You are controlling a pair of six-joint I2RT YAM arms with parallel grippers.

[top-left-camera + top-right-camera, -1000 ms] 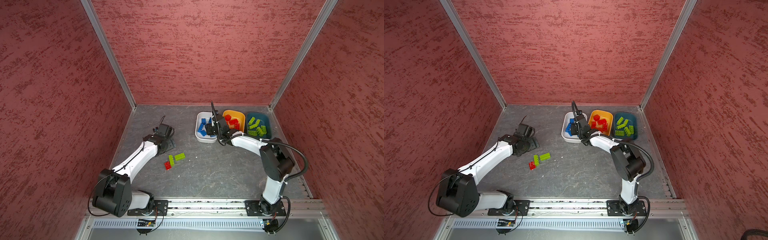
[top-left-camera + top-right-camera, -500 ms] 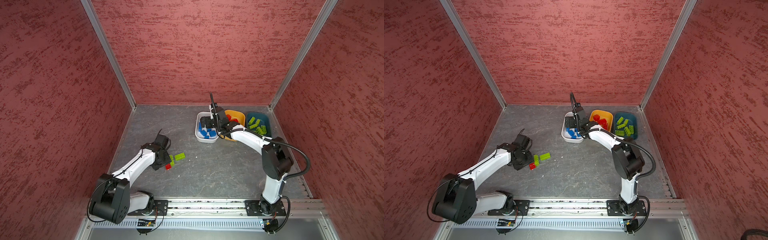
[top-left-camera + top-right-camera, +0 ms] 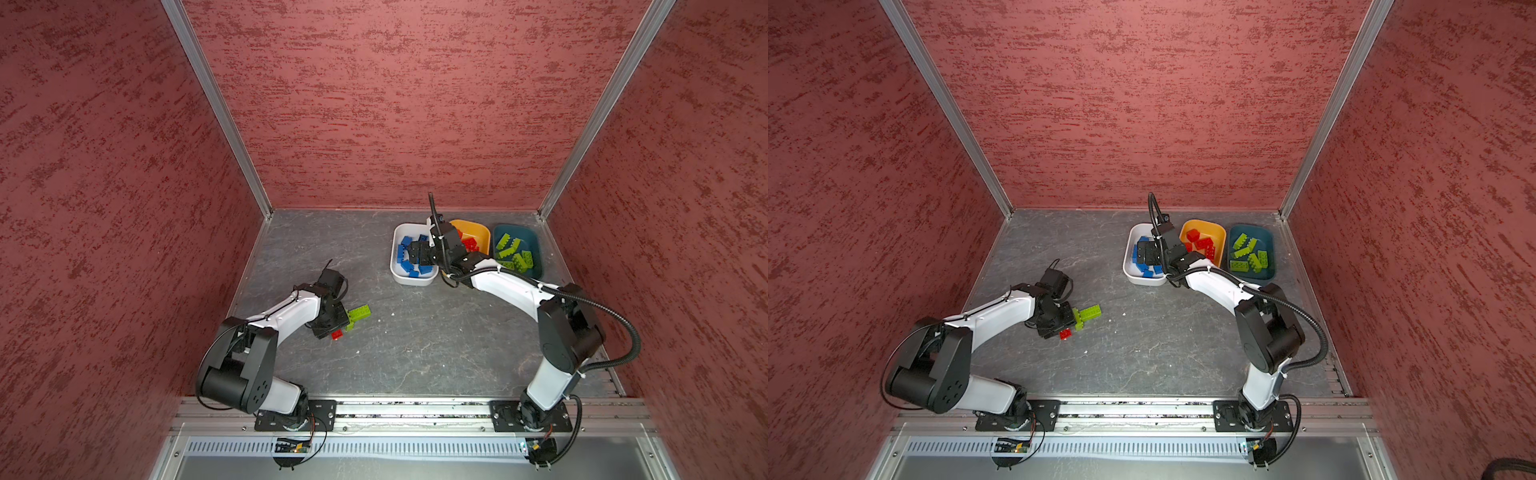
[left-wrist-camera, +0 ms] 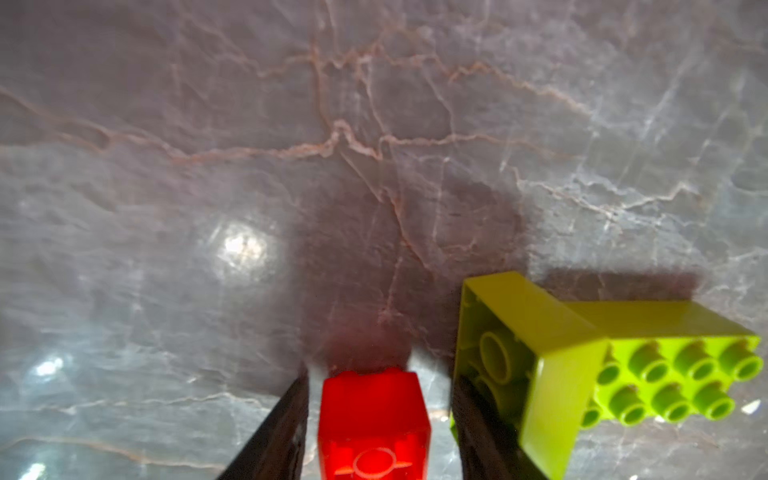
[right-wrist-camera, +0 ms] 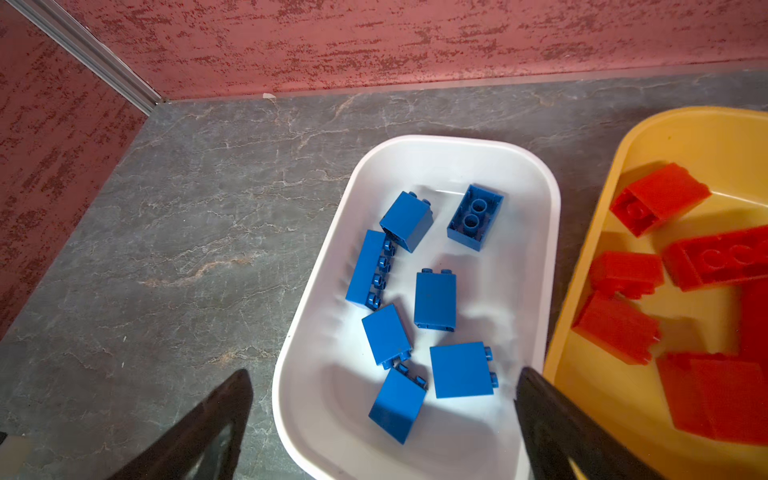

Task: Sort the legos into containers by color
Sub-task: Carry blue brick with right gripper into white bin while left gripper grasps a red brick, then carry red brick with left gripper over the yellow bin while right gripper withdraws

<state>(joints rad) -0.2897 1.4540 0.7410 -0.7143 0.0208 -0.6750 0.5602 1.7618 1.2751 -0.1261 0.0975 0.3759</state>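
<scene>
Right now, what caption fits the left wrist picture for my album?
The left claw straddles a red lego, with two lime green legos beside it on the grey table.

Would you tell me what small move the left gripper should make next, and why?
Probably shut the left gripper onto the red brick: it sits between the fingers with slim gaps either side, so it is not yet gripped, and the yellow tub holds the other red ones.
</scene>
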